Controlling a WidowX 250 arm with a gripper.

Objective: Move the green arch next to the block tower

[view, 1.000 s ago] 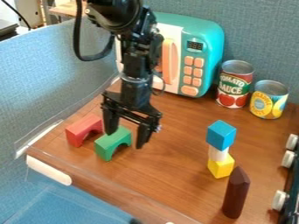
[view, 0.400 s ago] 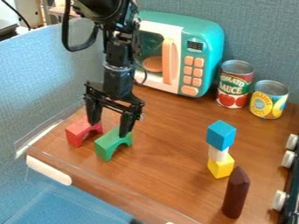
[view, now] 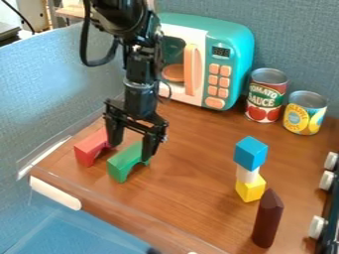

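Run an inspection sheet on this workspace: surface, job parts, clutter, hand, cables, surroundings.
Surface: brown wood-look top; damage or spills, nothing seen.
Job parts: green arch standing on its legs, well away from the block tower, which stands blue on white on yellow.
Clutter: red arch beside the green one; dark pointed block upright near the tower; two cans upright at the back.
Hand: open, over the arches; contact with the green one can't be told.
Cables: black cable looping beside the arm; snags, nothing seen.
Surroundings: toy microwave behind, fabric partitions around, white knobs at the right edge.
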